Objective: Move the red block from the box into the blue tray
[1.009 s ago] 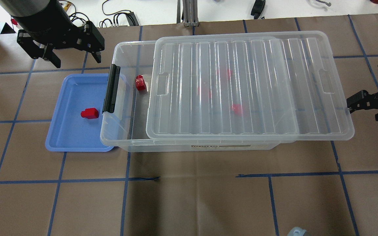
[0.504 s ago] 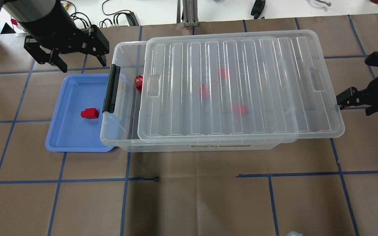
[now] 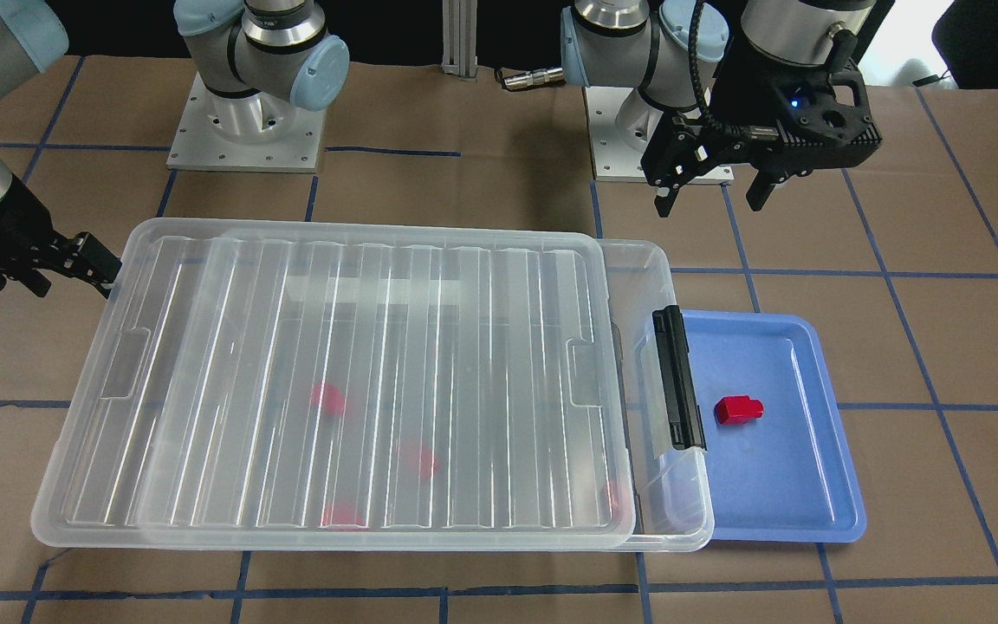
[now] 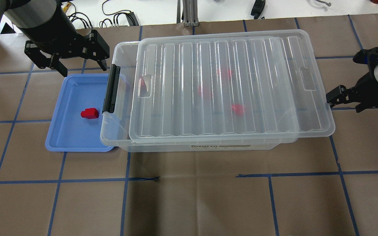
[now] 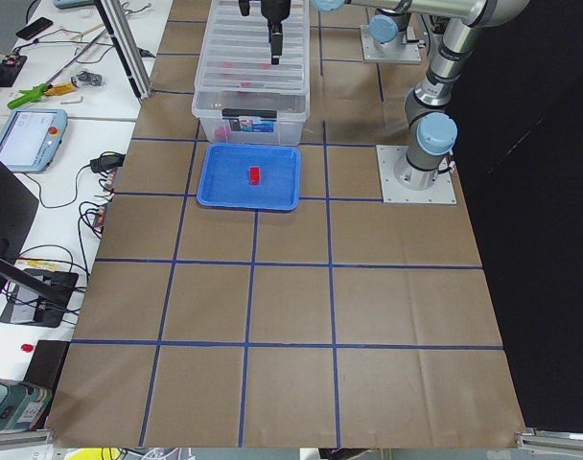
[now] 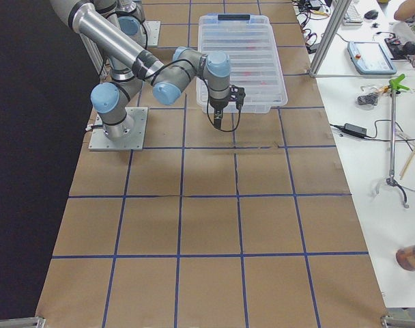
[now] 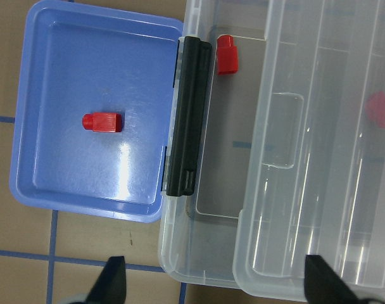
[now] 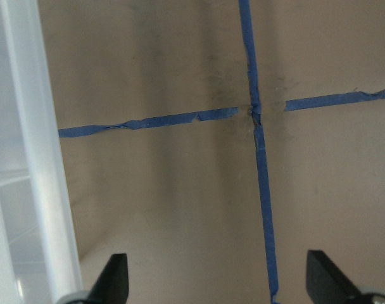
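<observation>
One red block (image 4: 89, 113) lies in the blue tray (image 4: 65, 137), also seen in the left wrist view (image 7: 102, 121). The clear box (image 4: 116, 132) with its black clip (image 4: 111, 88) overlaps the tray's right side. Its ribbed lid (image 4: 231, 85) covers most of the box. A second red block (image 7: 227, 54) sits near the clip end, and others (image 4: 238, 109) show through the lid. My left gripper (image 4: 79, 67) is open and empty, held above the tray's far edge. My right gripper (image 4: 344, 102) is open, one finger against the lid's right edge.
The table is brown paper with a blue tape grid (image 4: 126, 178). Cables and gear lie on the white bench (image 4: 120, 16) beyond the far edge. The arm bases (image 3: 248, 121) stand behind the box in the front-facing view.
The lid has slid left over the box with my right gripper following against its edge, and it now covers the block near the clip. My left gripper shifted slightly right.
</observation>
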Robot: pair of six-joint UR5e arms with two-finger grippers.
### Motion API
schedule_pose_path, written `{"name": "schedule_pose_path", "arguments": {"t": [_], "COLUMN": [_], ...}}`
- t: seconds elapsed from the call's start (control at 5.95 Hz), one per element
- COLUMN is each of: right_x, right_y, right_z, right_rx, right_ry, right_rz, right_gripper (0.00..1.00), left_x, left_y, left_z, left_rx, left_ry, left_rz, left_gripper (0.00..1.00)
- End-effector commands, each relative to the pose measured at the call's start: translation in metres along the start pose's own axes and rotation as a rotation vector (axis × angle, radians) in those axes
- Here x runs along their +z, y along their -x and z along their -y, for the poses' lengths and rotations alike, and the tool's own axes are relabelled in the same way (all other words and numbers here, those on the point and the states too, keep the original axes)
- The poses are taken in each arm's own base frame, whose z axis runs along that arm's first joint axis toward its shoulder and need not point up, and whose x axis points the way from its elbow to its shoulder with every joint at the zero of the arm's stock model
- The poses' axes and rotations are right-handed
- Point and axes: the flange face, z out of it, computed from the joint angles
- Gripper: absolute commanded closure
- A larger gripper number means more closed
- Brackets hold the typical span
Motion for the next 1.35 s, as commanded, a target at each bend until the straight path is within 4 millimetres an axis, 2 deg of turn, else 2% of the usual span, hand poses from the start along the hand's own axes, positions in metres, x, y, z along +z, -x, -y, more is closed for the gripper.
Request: {"name": "schedule_pose_path", "arguments": {"t": [0.0, 0.34, 0.67, 0.84, 1.18], "right_x": [0.003, 0.005, 0.002, -0.021, -0.095], "right_y": [0.033, 0.052, 0.054, 0.053, 0.056], "right_z": [0.0, -0.001, 0.0, 0.014, 0.039], "right_rx": [0.003, 0.006, 0.002, -0.002, 0.022], "right_ry": [0.007, 0.01, 0.002, -0.044, -0.032], "right_rz": [0.001, 0.004, 0.001, -0.01, -0.008], "right_gripper": [0.0, 0.0, 0.0, 0.0, 0.0], "left_x": [0.001, 0.002, 0.002, 0.002, 0.002], "left_y": [0.0, 0.0, 0.0, 0.0, 0.0], "left_z": [0.001, 0.002, 0.002, 0.002, 0.002], "left_rx": [0.0, 0.002, 0.002, 0.002, 0.002], "left_ry": [-0.001, 0.003, 0.003, 0.003, 0.003], "left_rz": [0.001, -0.002, 0.0, 0.0, 0.0], "left_gripper": [0.02, 0.02, 0.02, 0.02, 0.02]}}
